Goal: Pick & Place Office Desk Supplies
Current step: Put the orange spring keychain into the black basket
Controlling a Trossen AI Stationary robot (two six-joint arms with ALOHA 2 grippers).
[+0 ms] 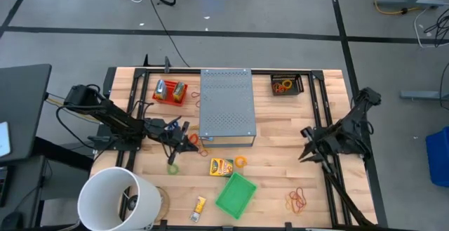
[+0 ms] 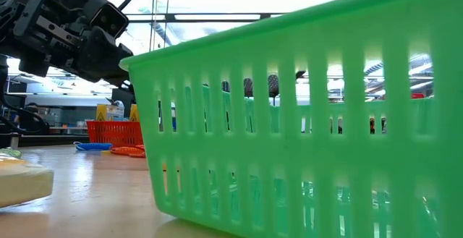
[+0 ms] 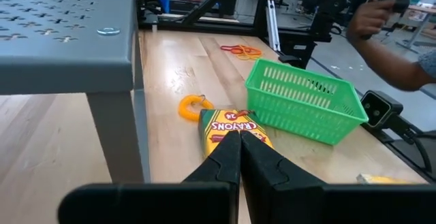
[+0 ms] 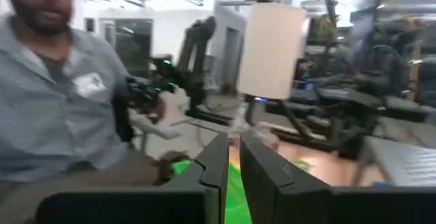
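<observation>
The left claw (image 1: pixel 188 141) hangs low over the desk (image 1: pixel 280 119), just off the front left corner of the grey metal box (image 1: pixel 226 104). Its two dark fingers (image 3: pixel 262 166) are pressed flat together and hold nothing. Straight ahead of the tips, close by, lies the crayon box (image 3: pixel 230 126), yellow and green, flat on the wood. Its long axis runs more or less in line with the way the claw points, so the near short end faces the fingers. An orange rubber band (image 3: pixel 191 105) lies just beyond it, and the green basket (image 3: pixel 308 101) sits a little further on, to the side.

The right claw (image 1: pixel 307 154) is well off at the far side of the desk, raised and moving. Its fingers (image 4: pixel 259 163) stand nearly together with a thin gap, nothing between them. A small heap of rubber bands (image 1: pixel 297 200) lies nearer to that arm, at the front edge.

So the left arm is plainly the nearer to the crayon box. I reckon it must open first, then ease forward and down, gripping across the narrow width.

A person (image 4: pixel 61 101) sits at the front of the desk.
</observation>
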